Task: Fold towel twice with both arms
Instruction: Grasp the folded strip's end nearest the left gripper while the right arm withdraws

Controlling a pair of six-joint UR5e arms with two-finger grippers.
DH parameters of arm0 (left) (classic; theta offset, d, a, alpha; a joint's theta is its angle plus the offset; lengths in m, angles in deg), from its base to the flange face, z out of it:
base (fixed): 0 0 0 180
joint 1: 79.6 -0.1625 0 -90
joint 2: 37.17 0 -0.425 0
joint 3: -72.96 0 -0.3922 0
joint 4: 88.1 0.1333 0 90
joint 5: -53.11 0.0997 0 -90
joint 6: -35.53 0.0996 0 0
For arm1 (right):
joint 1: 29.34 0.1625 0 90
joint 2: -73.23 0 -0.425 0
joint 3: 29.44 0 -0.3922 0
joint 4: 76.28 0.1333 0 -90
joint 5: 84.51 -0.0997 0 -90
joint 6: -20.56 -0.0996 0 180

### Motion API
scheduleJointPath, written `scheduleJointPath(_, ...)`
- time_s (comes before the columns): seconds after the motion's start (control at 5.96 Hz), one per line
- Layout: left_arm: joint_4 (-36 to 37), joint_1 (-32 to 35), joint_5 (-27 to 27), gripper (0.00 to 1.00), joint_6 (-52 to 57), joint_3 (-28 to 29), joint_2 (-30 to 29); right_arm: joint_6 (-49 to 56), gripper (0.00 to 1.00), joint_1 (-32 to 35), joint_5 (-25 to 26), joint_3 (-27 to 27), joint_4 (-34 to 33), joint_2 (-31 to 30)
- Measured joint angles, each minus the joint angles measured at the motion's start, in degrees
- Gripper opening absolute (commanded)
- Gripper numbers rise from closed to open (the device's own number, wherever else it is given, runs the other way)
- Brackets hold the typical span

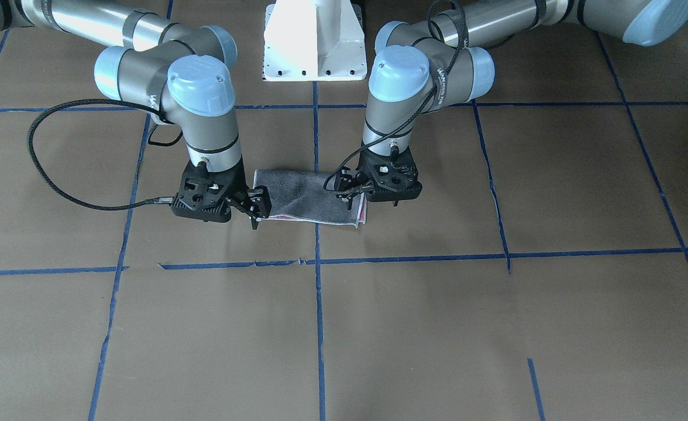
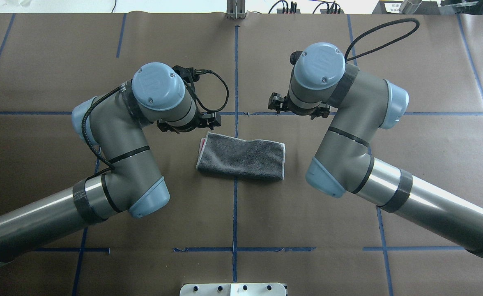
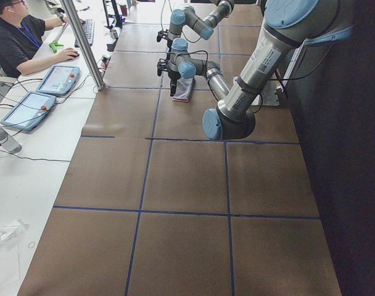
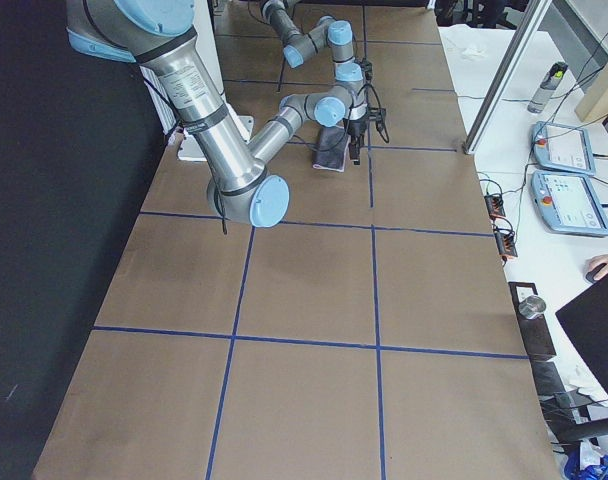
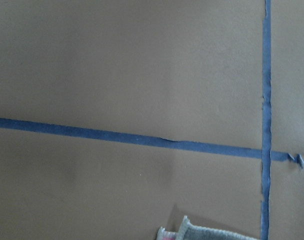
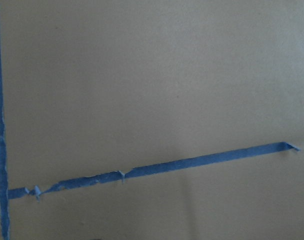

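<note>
Our left end effector [image 2: 209, 120] hangs above the towel's far corner; its fingers are wide apart. The towel [image 2: 241, 154] lies on the desk [image 2: 241, 213], apparently folded once (pink peeking out), probably awaiting the second fold. The right end effector [image 1: 255, 206] mirrors it, equally open.

Even, soft light; faint shadows on the table [image 1: 379, 327]; pedestal [image 1: 315, 35] blown white; wrist views blurry
</note>
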Motion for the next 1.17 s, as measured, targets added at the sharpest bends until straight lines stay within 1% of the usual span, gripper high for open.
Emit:
scheduleJointPath(0.17, -1.9, -1.6, -0.3, 0.84, 0.6, -2.8, 2.9, 5.0, 1.0, 2.8, -3.6, 3.2, -0.1, -3.0)
scheduleJointPath(0.34, -3.3, -3.3, -0.3, 0.67, -0.8, -3.7, 4.3, 9.2, 1.0, 5.0, -6.4, 5.5, -0.1, -5.5)
scheduleJointPath(0.5, -4.5, -4.8, -0.2, 0.63, -5.1, -3.7, 4.9, 11.9, 1.0, 6.3, -7.9, 6.8, -0.1, -7.1)
scheduleJointPath(0.84, -6.5, -6.3, 1.2, 0.63, -12.0, -2.7, 5.3, 12.9, 1.0, 6.8, -7.9, 7.8, 0.0, -8.1)
scheduleJointPath(1.17, -8.6, -6.5, 2.7, 0.63, -13.4, -0.5, 5.2, 12.7, 1.0, 6.7, -7.8, 8.0, 0.0, -8.2)
